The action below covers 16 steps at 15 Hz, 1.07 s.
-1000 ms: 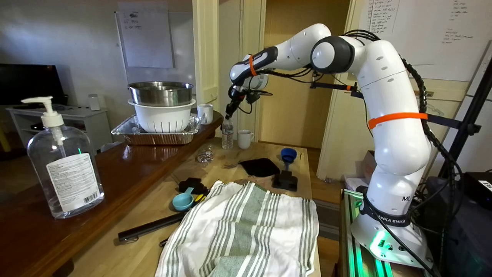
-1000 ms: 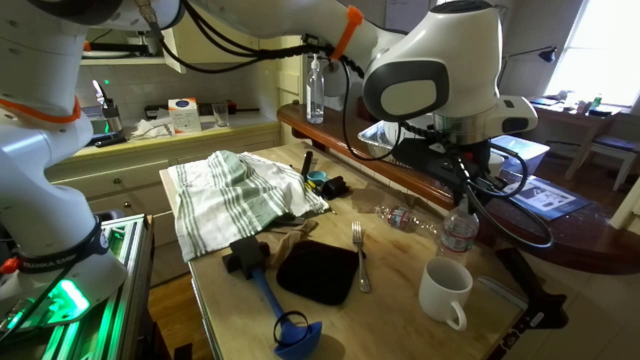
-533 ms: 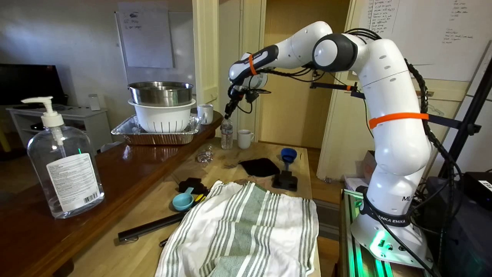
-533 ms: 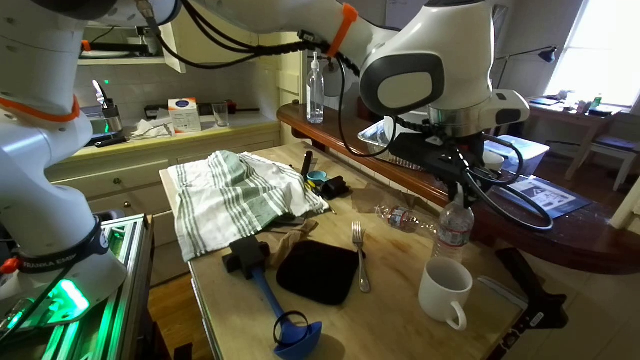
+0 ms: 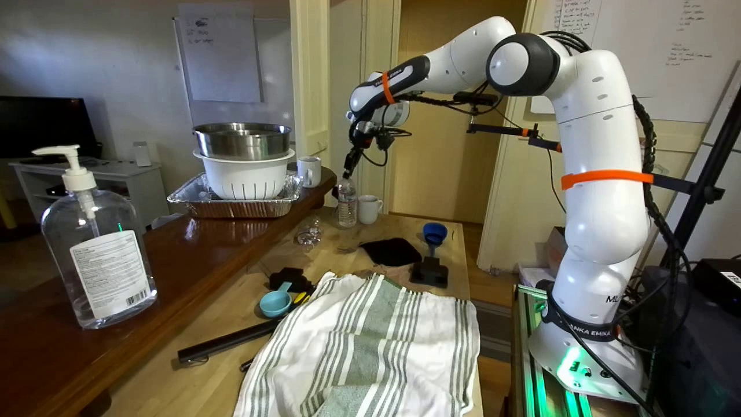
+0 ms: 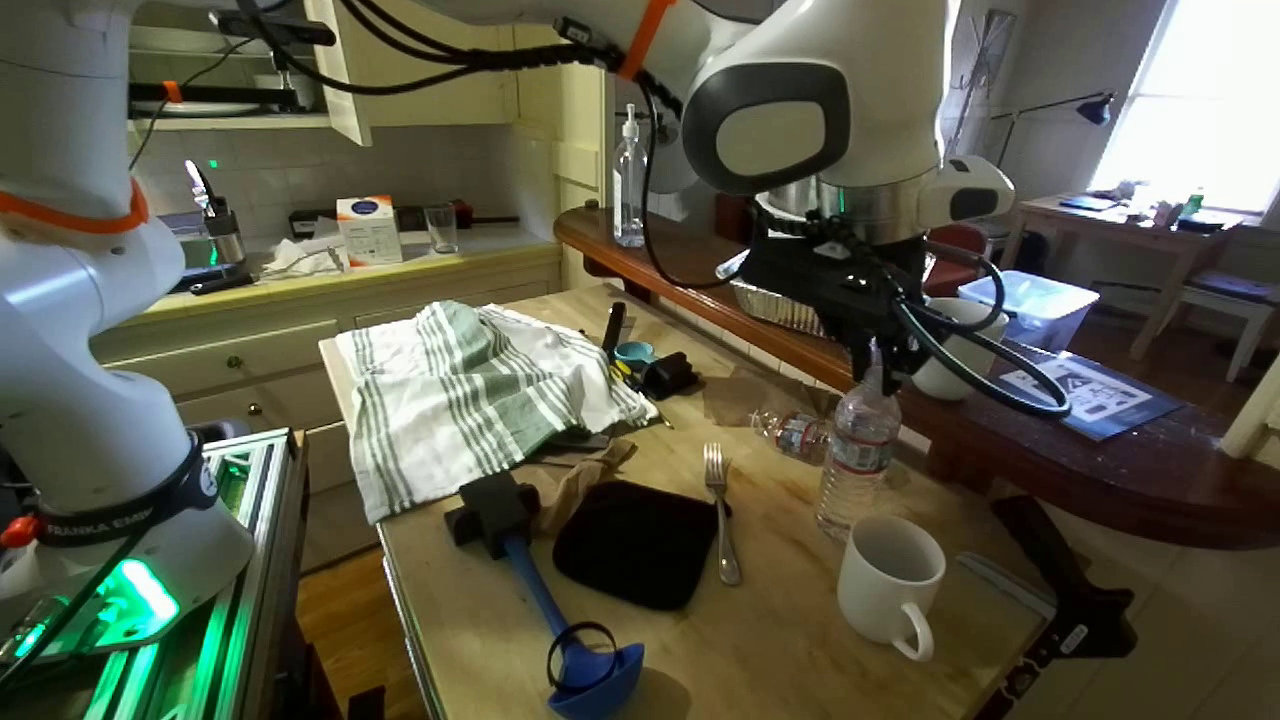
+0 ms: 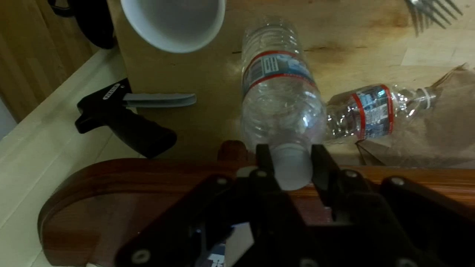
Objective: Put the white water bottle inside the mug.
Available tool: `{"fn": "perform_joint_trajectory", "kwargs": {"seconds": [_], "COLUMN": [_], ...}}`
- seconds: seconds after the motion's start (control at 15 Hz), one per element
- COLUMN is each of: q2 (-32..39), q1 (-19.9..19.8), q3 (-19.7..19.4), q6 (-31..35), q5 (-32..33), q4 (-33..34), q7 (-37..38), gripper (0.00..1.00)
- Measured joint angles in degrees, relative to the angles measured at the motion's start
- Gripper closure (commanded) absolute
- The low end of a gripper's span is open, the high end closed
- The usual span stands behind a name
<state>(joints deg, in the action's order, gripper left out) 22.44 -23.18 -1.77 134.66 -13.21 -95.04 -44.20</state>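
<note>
The white water bottle is a clear plastic bottle with a pale cap and a red-edged label; it shows in both exterior views (image 5: 347, 205) (image 6: 858, 455) and in the wrist view (image 7: 280, 92). My gripper (image 7: 291, 152) is shut on its cap from above; the gripper also shows in both exterior views (image 5: 348, 172) (image 6: 882, 368). The bottle leans slightly in an exterior view. I cannot tell whether its base touches the table. The white mug (image 6: 885, 585) stands upright close beside the bottle; it also shows in the other views (image 5: 368, 209) (image 7: 178, 26). Its visible inside looks empty.
A crumpled bottle (image 6: 795, 432) lies behind the held one. A fork (image 6: 722, 520), a black pad (image 6: 640, 545) and a black-handled saw (image 6: 1070, 580) are nearby. The raised wooden ledge (image 6: 1120, 490) carries a second mug (image 5: 309, 171), a colander (image 5: 246, 176) and a pump bottle (image 5: 110, 272).
My gripper and the held bottle have moved together: leftward in an exterior view, coming out from behind the mug, and slightly right in an exterior view. The mug has not moved.
</note>
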Motion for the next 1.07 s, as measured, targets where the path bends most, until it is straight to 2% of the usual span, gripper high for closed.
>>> {"fn": "perform_joint_trajectory", "kwargs": {"seconds": [0.47,0.8,1.07], "q2": [-8.2,-14.4,-19.7], "q1": [0.0,0.4,2.1], "q3": [-1.0,-3.1,-5.4], "q6": [-1.6,-1.9,-2.2], "q5": [-0.8,-2.1,-2.2], "q4": [-8.9,-14.8,-17.0], "q7": [-2.2,-2.9,-1.7], "gripper": [0.92,0.92,0.92]}}
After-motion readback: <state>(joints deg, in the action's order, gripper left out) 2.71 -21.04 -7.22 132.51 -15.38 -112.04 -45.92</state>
